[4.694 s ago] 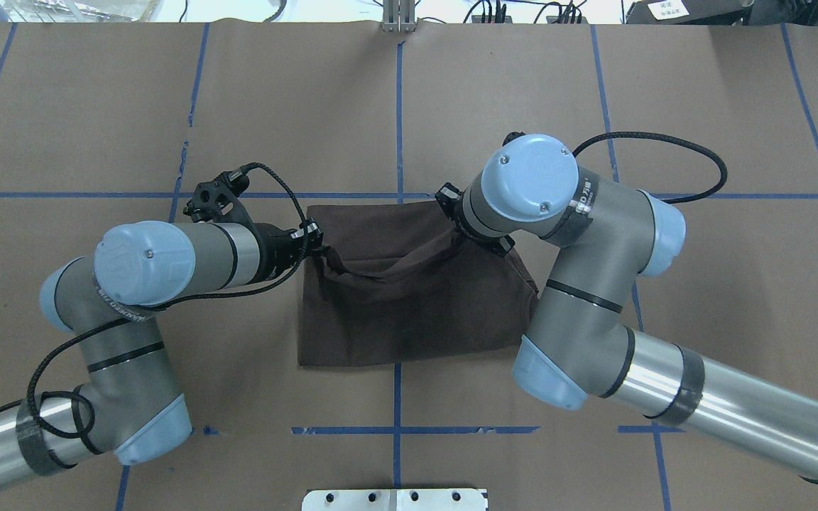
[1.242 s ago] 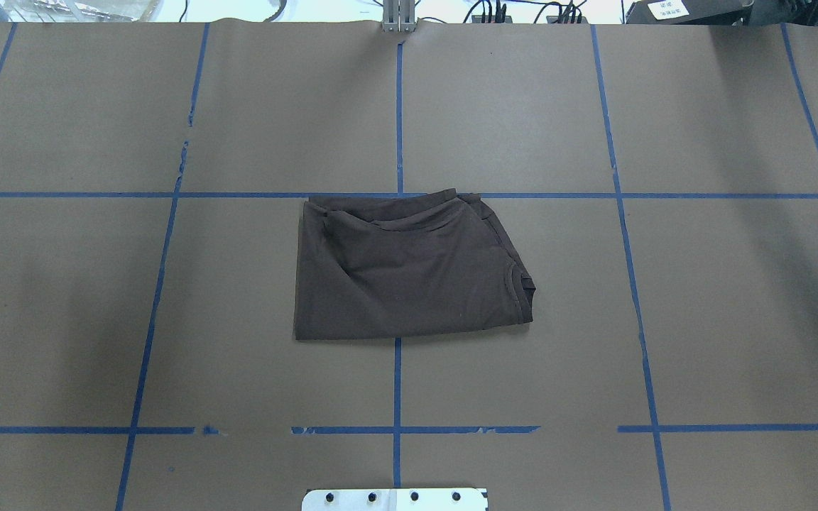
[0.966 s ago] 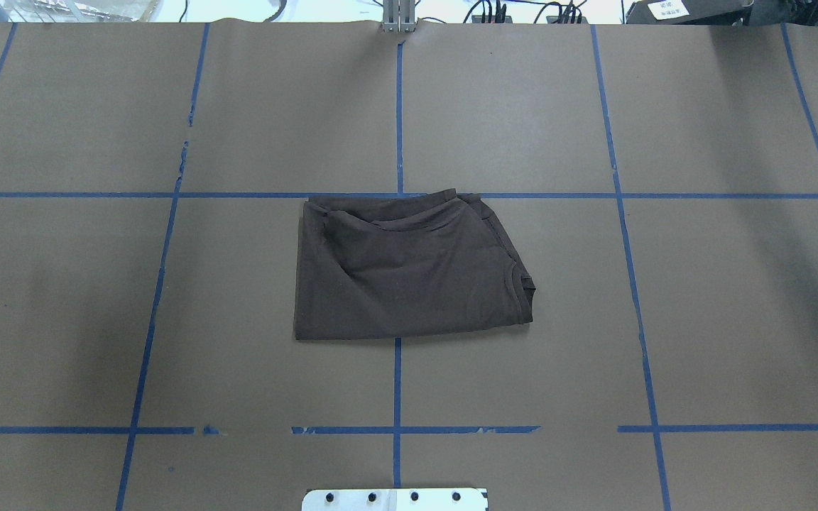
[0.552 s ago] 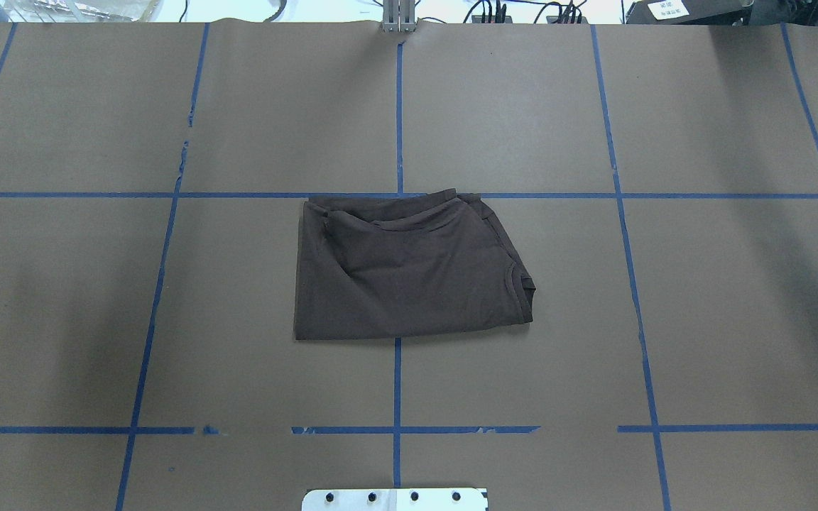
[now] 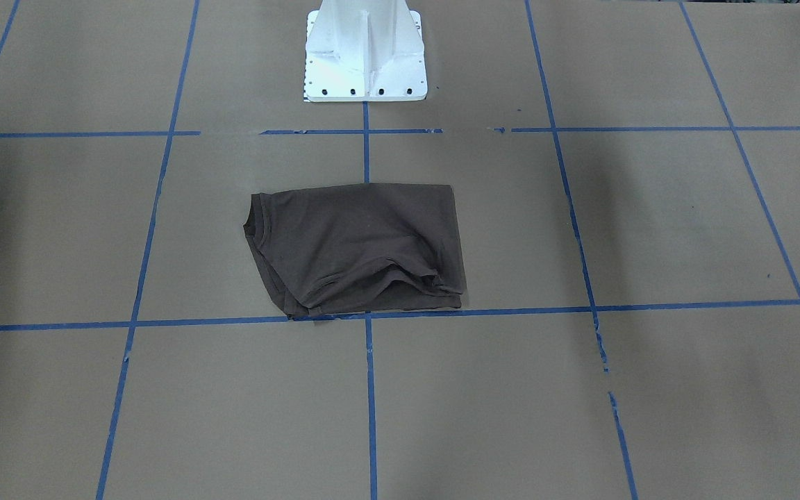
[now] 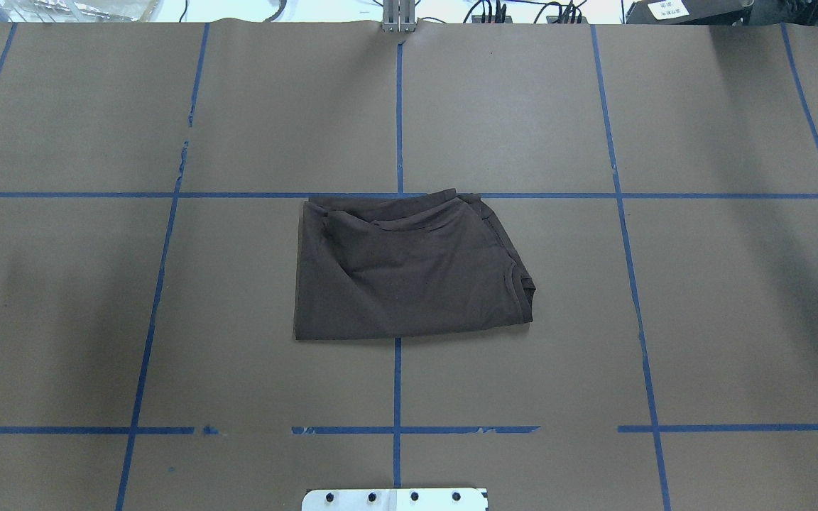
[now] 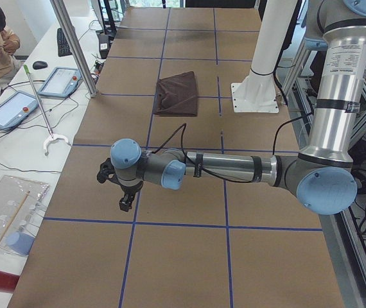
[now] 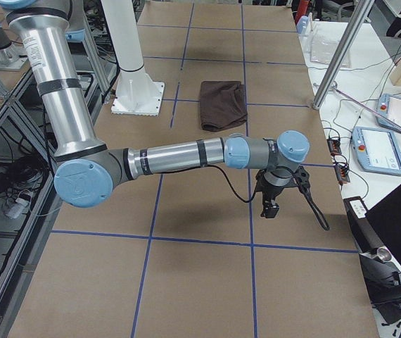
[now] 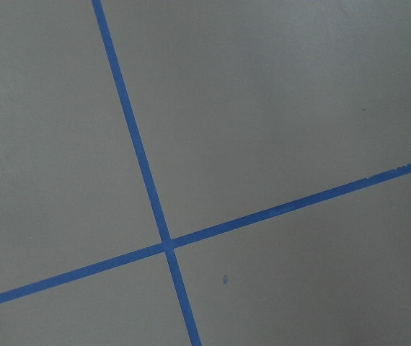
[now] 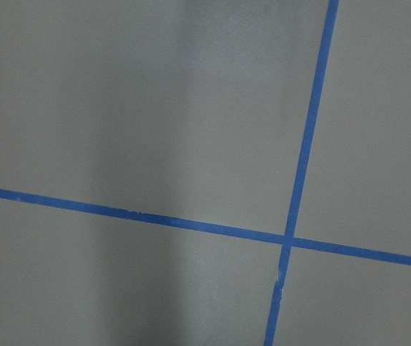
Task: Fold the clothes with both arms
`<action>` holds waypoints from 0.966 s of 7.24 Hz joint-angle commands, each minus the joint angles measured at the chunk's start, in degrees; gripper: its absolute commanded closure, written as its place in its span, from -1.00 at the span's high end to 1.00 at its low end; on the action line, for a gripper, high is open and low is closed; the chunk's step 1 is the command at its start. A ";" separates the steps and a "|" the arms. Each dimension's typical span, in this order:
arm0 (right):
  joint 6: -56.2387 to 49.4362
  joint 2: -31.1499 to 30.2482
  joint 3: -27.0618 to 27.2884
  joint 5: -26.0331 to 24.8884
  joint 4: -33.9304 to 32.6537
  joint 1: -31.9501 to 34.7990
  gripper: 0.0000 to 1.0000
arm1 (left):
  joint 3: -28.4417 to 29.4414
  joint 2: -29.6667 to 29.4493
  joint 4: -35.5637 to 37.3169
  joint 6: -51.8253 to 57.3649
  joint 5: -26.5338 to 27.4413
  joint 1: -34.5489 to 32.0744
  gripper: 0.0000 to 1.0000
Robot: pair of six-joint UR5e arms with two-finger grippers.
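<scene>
Over the paper-covered bench (image 6: pixel 735 319), the left arm (image 7: pixel 228 168) and right arm (image 8: pixel 172 155) stretch low over opposite ends. The folded brown shirt (image 6: pixel 409 273) lies mid-bench, well apart from both. The left tool (image 7: pixel 124 204) and right tool (image 8: pixel 269 208) point downward; I cannot tell how wide they stand.

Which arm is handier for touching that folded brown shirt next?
Right, marginally. The left gripper and right gripper both hang far off to either side, but the T-shirt lies slightly toward the robot's right of the centre tape line.
</scene>
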 commanded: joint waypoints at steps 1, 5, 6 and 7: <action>0.04 0.06 1.41 -0.33 -0.53 -0.14 1.00 | 3.19 -3.04 4.86 0.00 -0.03 -0.03 1.00; -0.05 -1.08 3.07 -0.34 -0.01 -0.05 1.00 | 0.20 -7.60 11.22 0.61 -0.29 -0.64 1.00; -0.31 -1.17 2.74 -0.34 0.08 -0.05 1.00 | 0.46 -7.70 11.04 0.79 -0.29 -0.47 1.00; 0.04 -0.30 3.69 -0.17 0.17 -0.31 1.00 | -1.11 -8.23 11.30 0.61 -0.29 -0.55 1.00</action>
